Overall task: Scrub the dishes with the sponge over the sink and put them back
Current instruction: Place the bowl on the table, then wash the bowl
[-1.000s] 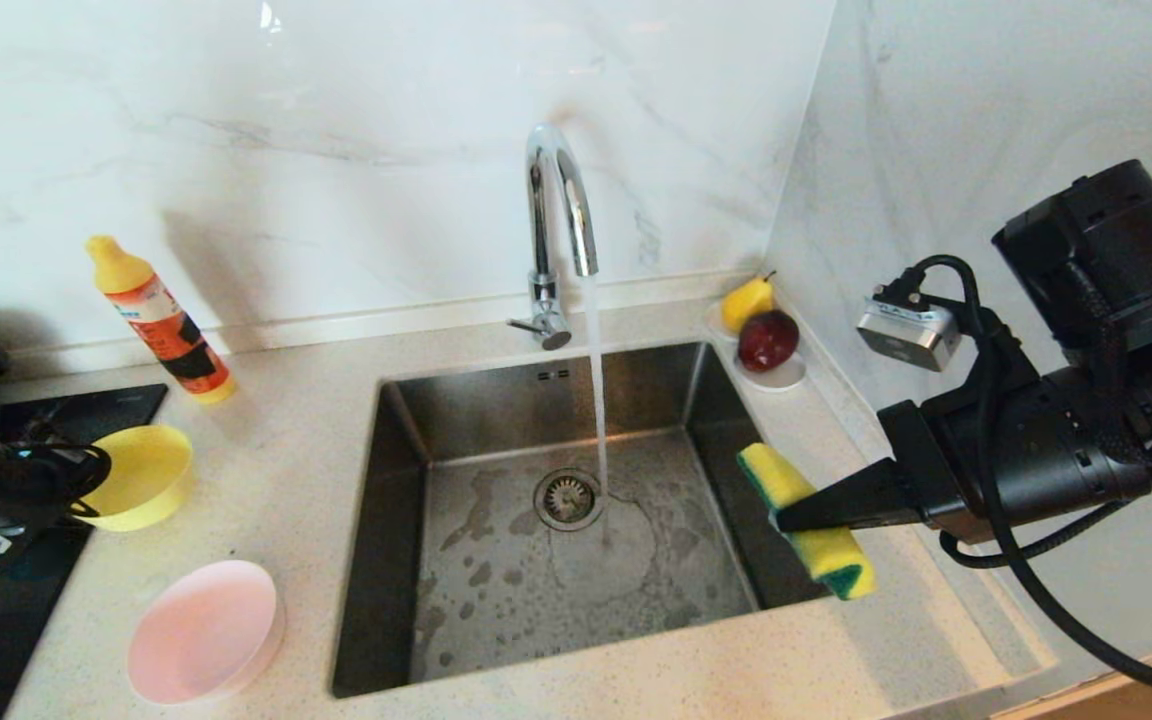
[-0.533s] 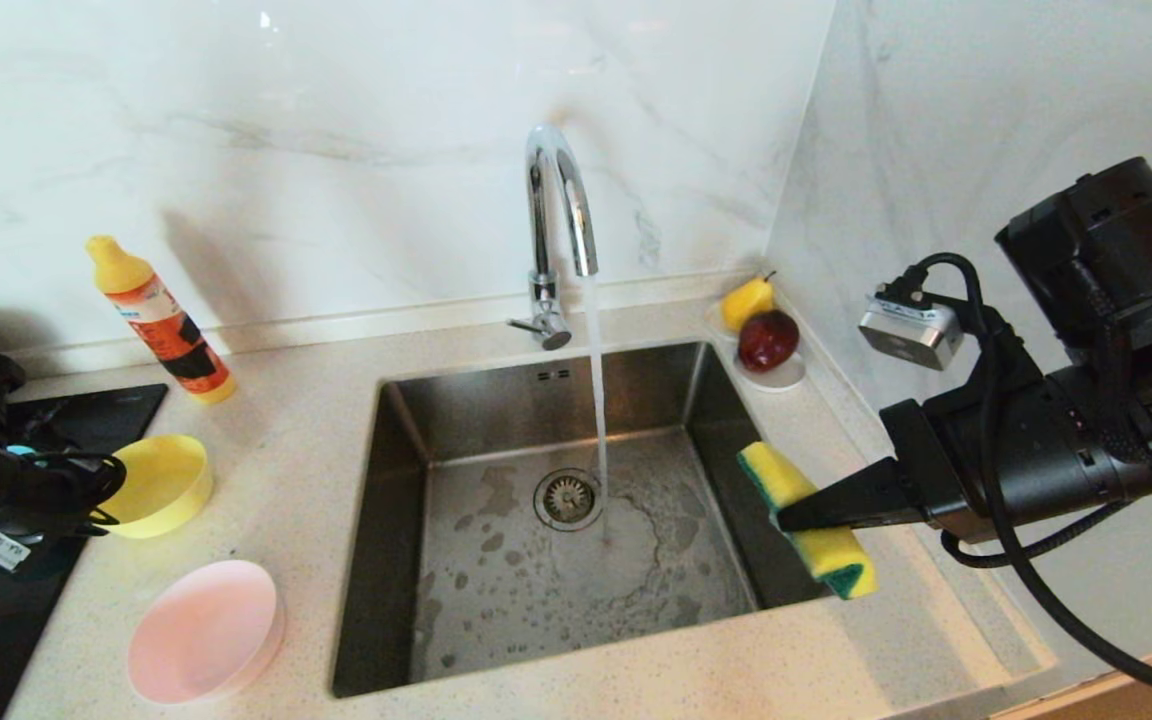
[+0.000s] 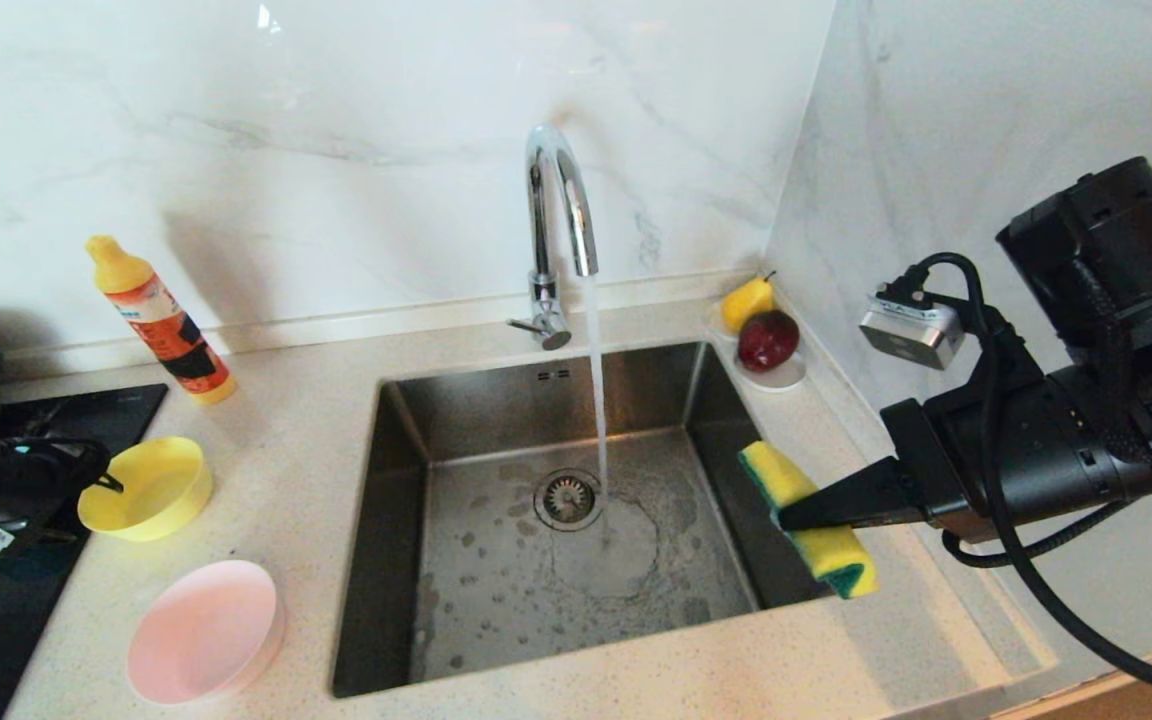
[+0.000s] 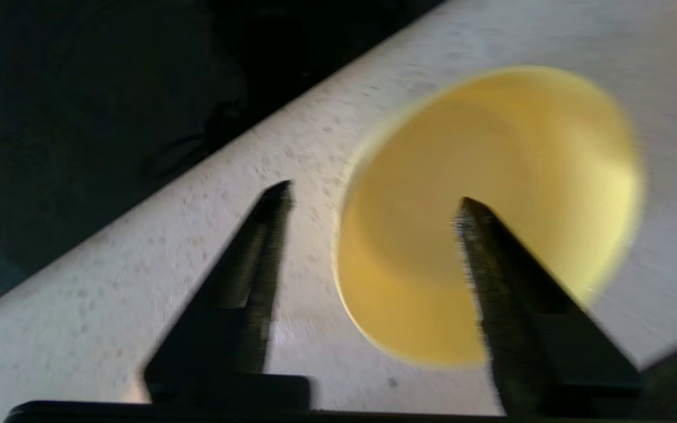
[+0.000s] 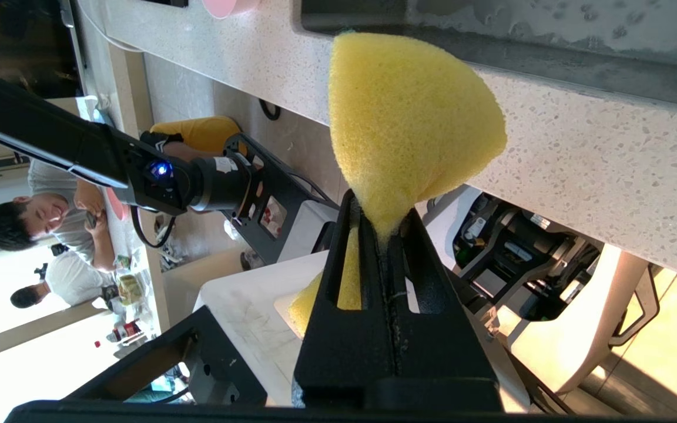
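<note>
Yellow round shallow matte plastic bowl [image 3: 144, 488]: upright on the speckled counter [image 3: 286, 470], left of the square steel sink [image 3: 546, 520]. Likely light, stiff, wet-slippery; best pinched at the rim. Left gripper [image 4: 371, 202] is spread apart, straddling its near rim, gripping nothing. Right gripper [image 3: 786, 518], at the sink's right edge, is clamped on the soft yellow block sponge [image 3: 808, 520].

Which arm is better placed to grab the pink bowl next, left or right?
Left. The left gripper is open beside the yellow bowl, on the same counter side as the pink bowl. The right gripper is across the sink, shut on the sponge.
</note>
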Controlling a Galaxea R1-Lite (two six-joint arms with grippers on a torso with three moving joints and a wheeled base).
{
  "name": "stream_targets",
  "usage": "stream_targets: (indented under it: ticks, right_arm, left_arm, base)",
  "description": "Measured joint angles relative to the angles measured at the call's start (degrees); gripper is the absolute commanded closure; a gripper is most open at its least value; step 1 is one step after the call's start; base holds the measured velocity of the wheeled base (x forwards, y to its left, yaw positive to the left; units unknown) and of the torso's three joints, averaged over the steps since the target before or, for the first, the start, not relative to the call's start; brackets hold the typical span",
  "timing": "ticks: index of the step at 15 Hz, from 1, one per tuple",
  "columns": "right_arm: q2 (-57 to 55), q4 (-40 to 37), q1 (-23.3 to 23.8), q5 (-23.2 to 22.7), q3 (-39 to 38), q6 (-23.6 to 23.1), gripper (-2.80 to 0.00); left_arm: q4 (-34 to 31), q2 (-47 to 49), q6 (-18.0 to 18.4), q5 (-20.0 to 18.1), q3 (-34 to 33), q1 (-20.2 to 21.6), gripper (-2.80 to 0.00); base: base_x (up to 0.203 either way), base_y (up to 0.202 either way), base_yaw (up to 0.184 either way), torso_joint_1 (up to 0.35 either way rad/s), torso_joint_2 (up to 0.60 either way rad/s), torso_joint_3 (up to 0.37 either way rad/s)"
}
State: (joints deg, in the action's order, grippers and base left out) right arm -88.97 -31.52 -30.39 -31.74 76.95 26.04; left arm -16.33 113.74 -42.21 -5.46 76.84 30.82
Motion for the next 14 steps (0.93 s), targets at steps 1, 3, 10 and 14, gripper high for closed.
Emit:
stream_targets:
  ticks: [1, 3, 10, 14]
  right_arm:
    - [0.0, 0.0, 0.0, 0.1, 0.0, 0.0, 0.00]
    - [0.1, 0.0, 0.0, 0.2, 0.0, 0.0, 0.00]
    - [0.1, 0.1, 0.8, 0.3, -0.2, 0.0, 0.00]
    - [-0.3, 0.0, 0.9, 0.3, -0.8, 0.1, 0.00]
  left_arm:
    - [-0.2, -1.2, 0.0, -0.4, 0.0, 0.0, -2.80]
    - [-0.6, -4.9, 0.5, -2.0, -0.5, 0.1, 0.00]
    - [-4.6, -17.7, 15.2, -3.0, -10.7, -3.1, 0.00]
    - [-4.9, -22.5, 22.8, -3.0, -20.3, -5.3, 0.00]
  base:
    - [0.000, 0.000, 0.000, 0.000, 0.00, 0.000]
    - [0.000, 0.000, 0.000, 0.000, 0.00, 0.000]
    - [0.000, 0.000, 0.000, 0.000, 0.00, 0.000]
    - [0.000, 0.000, 0.000, 0.000, 0.00, 0.000]
